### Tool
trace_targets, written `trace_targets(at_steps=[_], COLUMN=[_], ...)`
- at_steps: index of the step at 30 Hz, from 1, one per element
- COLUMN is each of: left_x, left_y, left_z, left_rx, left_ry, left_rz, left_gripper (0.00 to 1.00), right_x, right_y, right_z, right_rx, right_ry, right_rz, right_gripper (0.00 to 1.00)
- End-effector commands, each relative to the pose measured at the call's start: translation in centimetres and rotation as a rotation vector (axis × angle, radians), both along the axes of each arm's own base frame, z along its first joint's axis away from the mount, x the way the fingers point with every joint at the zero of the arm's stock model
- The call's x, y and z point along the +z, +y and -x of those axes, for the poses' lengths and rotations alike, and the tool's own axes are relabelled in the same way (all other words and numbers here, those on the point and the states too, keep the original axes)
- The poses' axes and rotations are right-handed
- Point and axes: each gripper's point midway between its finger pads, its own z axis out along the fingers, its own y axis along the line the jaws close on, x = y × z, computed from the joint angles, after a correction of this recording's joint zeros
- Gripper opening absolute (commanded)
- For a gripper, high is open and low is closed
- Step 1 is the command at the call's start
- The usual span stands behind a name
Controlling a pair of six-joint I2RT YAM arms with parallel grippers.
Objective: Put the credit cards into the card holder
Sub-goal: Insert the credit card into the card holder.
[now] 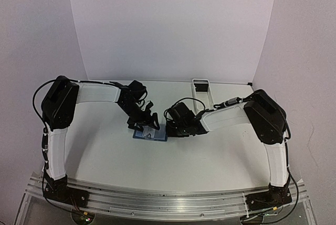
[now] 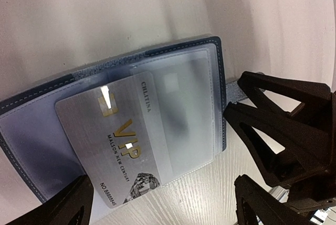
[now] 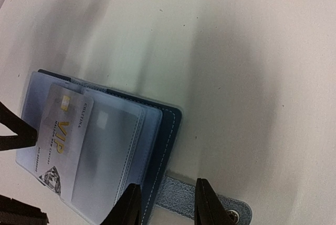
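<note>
The blue card holder (image 1: pixel 151 135) lies open on the table between both arms. In the left wrist view a silver credit card (image 2: pixel 113 141) marked VIP has its right edge tucked into a clear sleeve of the card holder (image 2: pixel 31 104), and most of it sticks out. A second pale card shows dimly inside that sleeve. My left gripper (image 2: pixel 165 206) hovers wide open over the card, touching nothing. My right gripper (image 3: pixel 168 206) stands part open: one tip is at the holder's (image 3: pixel 168 130) dark edge, the other on its strap (image 3: pixel 184 196). The same card (image 3: pixel 63 136) shows here.
A long white tray (image 1: pixel 202 91) stands at the back of the table, right of centre, behind the right arm. The right gripper's black fingers (image 2: pixel 283 125) crowd the holder's right edge in the left wrist view. White walls close in the table on three sides.
</note>
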Motion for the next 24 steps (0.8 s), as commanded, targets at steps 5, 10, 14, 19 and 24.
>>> trace_targets(at_steps=[5,10,14,19,24], left_x=[-0.8,-1.6,-1.7,-0.5,-0.3], left_y=[-0.2,-0.7,-1.4,-3.1,-4.6], left_z=[-1.1,0.2,0.6,0.2,0.5], left_rx=[-0.019,-0.022,-0.027,-0.041,-0.102], left_ry=[-0.075,-0.02,-0.004,-0.02,-0.052], left_rz=[-0.013,0.001,0.026,0.092,0.136], left_gripper=[0.94,0.94,0.94,0.92,0.92], right_x=[-1.7,-1.7,-1.7,-1.7,-1.6], right_y=[0.1,0.0,0.0,0.0,0.0], right_z=[1.5,1.6,1.6,1.7,1.7], right_rx=[0.027,0.024,0.025,0.026,0.026], right_ry=[0.064,0.069,0.068,0.069,0.068], right_rz=[0.026,0.024,0.024,0.024,0.022], right_gripper=[0.32,0.32,0.32,0.32,0.32])
